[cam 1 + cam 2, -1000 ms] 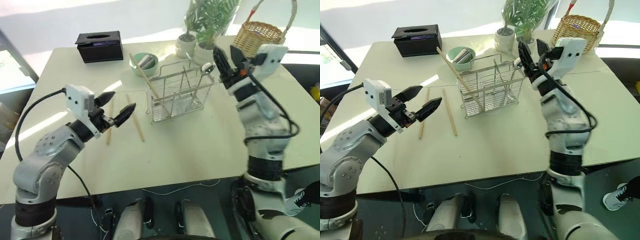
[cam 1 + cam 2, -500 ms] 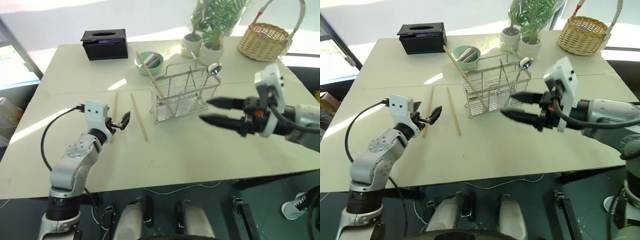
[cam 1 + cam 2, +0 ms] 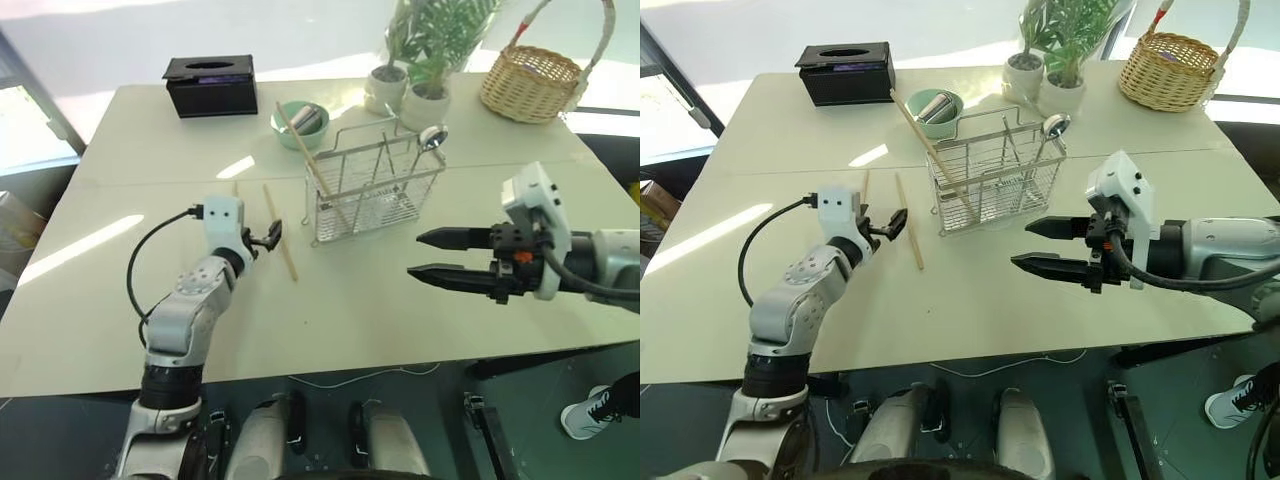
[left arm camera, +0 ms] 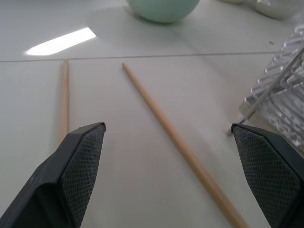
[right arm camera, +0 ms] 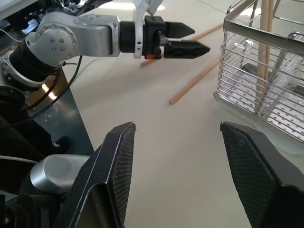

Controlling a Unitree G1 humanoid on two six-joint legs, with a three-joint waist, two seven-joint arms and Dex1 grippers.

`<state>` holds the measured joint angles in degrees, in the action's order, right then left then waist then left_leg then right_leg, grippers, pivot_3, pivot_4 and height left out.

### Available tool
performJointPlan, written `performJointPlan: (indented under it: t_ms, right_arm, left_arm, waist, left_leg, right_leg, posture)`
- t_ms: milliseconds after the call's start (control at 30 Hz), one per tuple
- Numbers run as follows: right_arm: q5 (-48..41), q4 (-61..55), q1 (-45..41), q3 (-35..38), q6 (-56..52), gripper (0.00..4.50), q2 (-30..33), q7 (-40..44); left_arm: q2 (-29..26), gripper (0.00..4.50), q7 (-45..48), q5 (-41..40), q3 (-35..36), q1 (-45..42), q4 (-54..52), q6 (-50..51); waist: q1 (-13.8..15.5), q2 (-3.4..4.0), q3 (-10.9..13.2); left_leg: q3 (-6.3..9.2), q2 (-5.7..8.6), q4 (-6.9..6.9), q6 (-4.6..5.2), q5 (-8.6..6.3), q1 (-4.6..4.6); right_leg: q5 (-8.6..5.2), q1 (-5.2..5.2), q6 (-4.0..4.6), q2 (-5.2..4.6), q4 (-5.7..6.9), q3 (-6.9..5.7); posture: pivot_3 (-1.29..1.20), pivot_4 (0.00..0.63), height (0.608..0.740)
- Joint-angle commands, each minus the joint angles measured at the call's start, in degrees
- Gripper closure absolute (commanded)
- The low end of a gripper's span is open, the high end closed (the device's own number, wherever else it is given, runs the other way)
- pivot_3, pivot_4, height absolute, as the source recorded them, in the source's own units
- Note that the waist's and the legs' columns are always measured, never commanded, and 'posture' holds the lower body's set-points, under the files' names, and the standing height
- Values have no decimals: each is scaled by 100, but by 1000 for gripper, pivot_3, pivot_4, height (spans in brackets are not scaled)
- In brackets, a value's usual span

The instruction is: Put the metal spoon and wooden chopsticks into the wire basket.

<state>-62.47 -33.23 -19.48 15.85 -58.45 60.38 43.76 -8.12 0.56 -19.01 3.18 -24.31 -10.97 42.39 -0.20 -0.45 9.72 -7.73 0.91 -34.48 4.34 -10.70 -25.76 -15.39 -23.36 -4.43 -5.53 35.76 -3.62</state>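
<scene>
Left tool (image 3: 272, 235) hung with its fingers spread wide and empty, low over the surface (image 3: 120, 300), just short of the two wooden chopsticks (image 4: 175, 142) that lay loose there beside the wire basket (image 3: 370, 190); from the wrist, one stick ran between the fingers and the other lay by one fingertip. Right tool (image 3: 430, 255) was held level in front of the basket, fingers parted and holding nothing. One more chopstick (image 3: 300, 150) already leaned in the basket, its top slanting out toward a green bowl (image 3: 297, 125), and the metal spoon (image 3: 430, 138) stood in the basket's far corner with its round bowl up. By that layout the spoon's part looked done, and the step in hand was the pick-up of the loose sticks. The next move would call for the left tool to settle lower, with the nearer stick squarely between its fingers, and close on so thin a piece lying flat, which could easily roll or slip. No brand, label or writing could be read on the black tissue box (image 3: 210, 85), the potted plants (image 3: 420, 60) or the wicker basket (image 3: 530, 85).
</scene>
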Motion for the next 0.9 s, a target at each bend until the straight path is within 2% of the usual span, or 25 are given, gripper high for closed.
performJointPlan:
  t_ms: [33,167,433,700,900]
  right_arm:
    - [186,30,-6,-21,243,1582,-65,77]
    - [351,67,-31,-144,368,1582,-167,88]
    - [600,126,-68,-242,530,1582,-327,96]
    - [685,155,-75,-293,568,1582,-440,80]
    - [765,154,-66,-292,575,1582,-515,69]
  left_arm:
    - [253,0,-333,23,163,-287,74,277]
    - [506,0,-658,136,208,-572,269,585]
    - [815,0,-1269,580,217,-933,712,891]
    - [626,0,-733,964,-362,-1028,861,425]
    - [590,0,-415,981,-504,-962,801,552]
  waist:
    - [15,0,0]
    - [39,0,0]
    - [101,-2,1]
    - [100,-2,1]
    - [93,-1,1]
  left_leg:
    - [0,0,-5,2,-1,-3]
    - [1,-12,-61,23,-15,-33]
    - [0,-11,-81,25,-16,-54]
    - [0,-11,-80,22,-14,-67]
    - [0,-12,-79,24,-16,-66]
  right_leg:
    - [1,0,-2,0,0,-1]
    - [6,-7,-20,1,13,-11]
    - [20,-13,-40,-7,10,-16]
    - [21,-28,-41,-7,9,-20]
    - [22,-27,-40,-8,10,-20]
  posture:
    - [0,150,740]
    - [0,150,740]
    - [0,150,740]
    - [0,150,740]
    - [0,150,740]
